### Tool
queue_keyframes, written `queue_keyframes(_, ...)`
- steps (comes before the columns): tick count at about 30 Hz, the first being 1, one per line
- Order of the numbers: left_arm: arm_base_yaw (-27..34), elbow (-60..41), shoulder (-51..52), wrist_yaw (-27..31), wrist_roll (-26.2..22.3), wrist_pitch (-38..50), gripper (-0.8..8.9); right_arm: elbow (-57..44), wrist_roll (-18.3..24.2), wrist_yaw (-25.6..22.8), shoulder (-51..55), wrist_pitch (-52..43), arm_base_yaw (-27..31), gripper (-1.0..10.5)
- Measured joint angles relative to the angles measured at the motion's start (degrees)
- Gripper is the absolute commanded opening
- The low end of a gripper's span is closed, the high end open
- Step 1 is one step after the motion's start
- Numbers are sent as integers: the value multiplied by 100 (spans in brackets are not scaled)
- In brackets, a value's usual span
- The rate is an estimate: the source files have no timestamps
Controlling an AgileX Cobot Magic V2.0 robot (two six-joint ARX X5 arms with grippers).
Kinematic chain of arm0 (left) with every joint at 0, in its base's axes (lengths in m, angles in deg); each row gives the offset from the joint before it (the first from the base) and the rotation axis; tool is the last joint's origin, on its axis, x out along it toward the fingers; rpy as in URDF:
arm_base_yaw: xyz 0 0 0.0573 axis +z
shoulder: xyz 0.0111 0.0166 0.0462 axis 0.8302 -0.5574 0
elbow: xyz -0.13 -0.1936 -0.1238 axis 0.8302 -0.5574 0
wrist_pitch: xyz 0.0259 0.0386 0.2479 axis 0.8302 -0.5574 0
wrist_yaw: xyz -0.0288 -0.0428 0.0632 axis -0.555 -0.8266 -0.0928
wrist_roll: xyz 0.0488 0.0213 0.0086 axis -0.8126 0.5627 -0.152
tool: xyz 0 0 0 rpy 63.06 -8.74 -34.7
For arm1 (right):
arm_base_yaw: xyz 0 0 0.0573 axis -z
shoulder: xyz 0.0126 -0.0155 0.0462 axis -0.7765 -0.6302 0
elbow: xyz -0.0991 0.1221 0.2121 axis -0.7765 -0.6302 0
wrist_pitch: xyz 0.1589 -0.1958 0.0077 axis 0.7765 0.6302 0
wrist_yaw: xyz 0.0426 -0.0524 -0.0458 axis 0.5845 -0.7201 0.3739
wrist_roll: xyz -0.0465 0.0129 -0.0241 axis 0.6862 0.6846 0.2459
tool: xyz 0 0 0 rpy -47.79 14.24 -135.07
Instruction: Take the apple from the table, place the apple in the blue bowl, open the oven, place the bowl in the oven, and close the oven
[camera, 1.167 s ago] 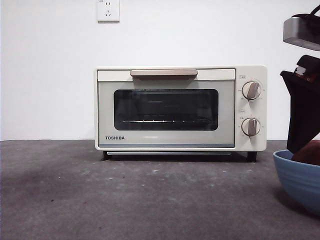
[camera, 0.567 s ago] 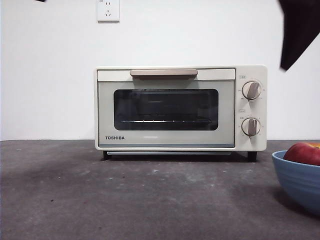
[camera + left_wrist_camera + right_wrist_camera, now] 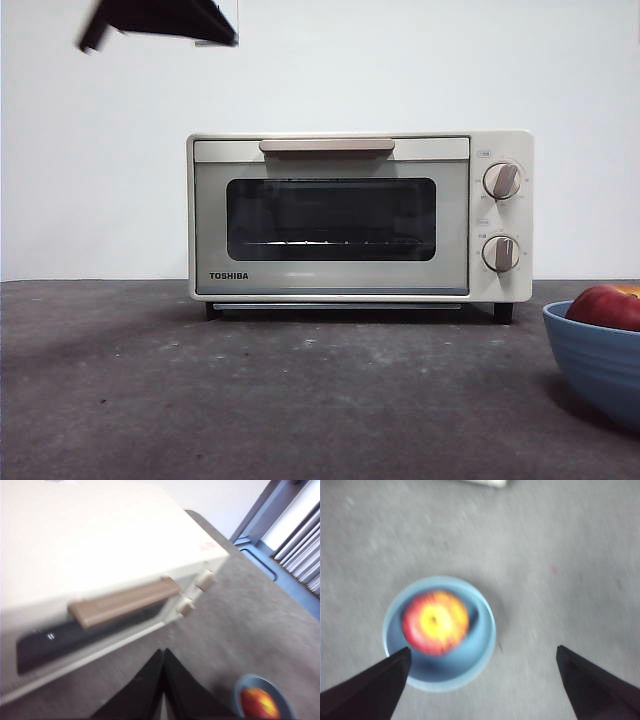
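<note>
With the apple [image 3: 435, 622] sitting in the blue bowl [image 3: 470, 667], my right gripper [image 3: 482, 680] hangs wide open above it, holding nothing — the left gripper [image 3: 163, 672], jaws pressed together and empty, is nearer the oven [image 3: 360, 217] — its beige bar handle [image 3: 125, 602] lies ahead and below, running crosswise.

Left tool [image 3: 163, 655] closed, right tool [image 3: 482, 652] spread.

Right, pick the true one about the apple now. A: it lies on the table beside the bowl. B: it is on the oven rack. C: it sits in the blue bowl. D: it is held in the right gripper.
C: the apple rests inside the blue bowl, with the right gripper open above it, holding nothing.
</note>
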Motion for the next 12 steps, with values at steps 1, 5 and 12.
queue_keyframes(1,-22,146,-192,48,-48,0,7,0,-15,0,42,72,26,461)
queue_keyframes(5,-118,782,-1051,164,-260,31,7,0,-107,0,225,157,109,461)
queue_keyframes(12,-249,1362,-2013,516,-584,74,7,0,-216,0,345,284,136,461)
